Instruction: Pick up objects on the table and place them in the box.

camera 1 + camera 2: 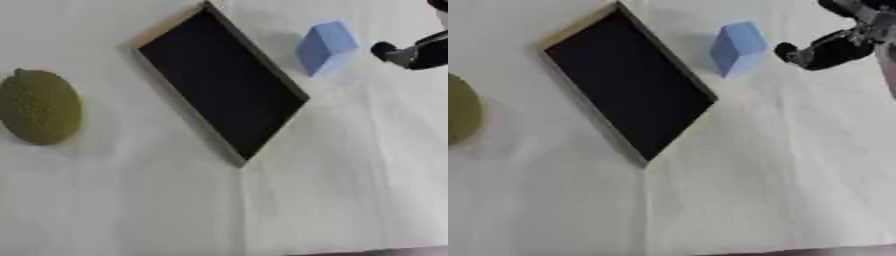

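A shallow box [166, 26] with a black inside and a pale wooden rim lies askew on the white table, and nothing shows inside it. A light blue block [325, 46] stands just right of the box's upper end. A bumpy green, durian-like fruit [39, 106] lies far left, apart from the box. My right hand [833, 47] comes in from the upper right, black, with its fingers spread and holding nothing. One fingertip hangs a short way right of the blue block without touching it. My left hand shows in neither view.
White cloth covers the table, with a wide bare stretch below and right of the box. A dark strip at the bottom right [394, 251] marks the table's near edge.
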Robot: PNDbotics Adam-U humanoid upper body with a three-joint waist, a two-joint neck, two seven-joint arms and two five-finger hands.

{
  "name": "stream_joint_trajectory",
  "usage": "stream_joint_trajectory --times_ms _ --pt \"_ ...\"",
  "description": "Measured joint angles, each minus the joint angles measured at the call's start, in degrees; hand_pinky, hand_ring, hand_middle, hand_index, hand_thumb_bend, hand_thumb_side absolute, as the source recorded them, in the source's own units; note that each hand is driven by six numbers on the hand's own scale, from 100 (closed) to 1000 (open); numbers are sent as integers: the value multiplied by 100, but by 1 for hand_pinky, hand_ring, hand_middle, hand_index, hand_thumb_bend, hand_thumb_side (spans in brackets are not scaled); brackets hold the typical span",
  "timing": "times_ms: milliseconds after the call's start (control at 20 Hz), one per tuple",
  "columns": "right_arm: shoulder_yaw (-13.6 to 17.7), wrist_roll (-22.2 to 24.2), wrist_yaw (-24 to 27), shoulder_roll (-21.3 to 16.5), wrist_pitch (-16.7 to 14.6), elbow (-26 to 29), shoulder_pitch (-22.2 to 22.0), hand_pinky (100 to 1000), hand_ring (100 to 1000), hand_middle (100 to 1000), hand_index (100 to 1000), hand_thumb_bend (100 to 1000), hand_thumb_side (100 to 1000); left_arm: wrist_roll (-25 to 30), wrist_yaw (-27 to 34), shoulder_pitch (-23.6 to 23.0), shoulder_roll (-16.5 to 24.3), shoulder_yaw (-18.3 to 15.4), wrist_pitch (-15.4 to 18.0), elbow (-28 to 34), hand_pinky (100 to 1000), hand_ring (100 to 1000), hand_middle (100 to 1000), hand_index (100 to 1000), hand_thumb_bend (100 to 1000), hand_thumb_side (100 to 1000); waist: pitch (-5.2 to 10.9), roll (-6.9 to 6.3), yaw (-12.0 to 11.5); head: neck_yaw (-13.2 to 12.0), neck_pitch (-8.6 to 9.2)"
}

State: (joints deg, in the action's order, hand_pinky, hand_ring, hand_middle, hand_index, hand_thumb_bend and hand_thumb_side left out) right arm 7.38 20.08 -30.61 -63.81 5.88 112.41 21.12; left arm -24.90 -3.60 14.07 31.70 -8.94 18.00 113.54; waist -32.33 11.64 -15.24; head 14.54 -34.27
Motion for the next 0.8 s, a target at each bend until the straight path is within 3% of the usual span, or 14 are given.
stream_joint_trajectory --times_ms 500,800 --pt "-286 581 51 2 -214 56 -11 912 960 928 960 403 100 29 4 20 -46 -1 -17 0 889 784 781 831 100 703 -10 5 -82 76 -21" --pt "-410 707 -33 6 -267 36 71 912 964 930 962 400 100 38 18 52 -48 -1 -12 0 890 784 782 831 100 704 -45 38 -161 174 69"
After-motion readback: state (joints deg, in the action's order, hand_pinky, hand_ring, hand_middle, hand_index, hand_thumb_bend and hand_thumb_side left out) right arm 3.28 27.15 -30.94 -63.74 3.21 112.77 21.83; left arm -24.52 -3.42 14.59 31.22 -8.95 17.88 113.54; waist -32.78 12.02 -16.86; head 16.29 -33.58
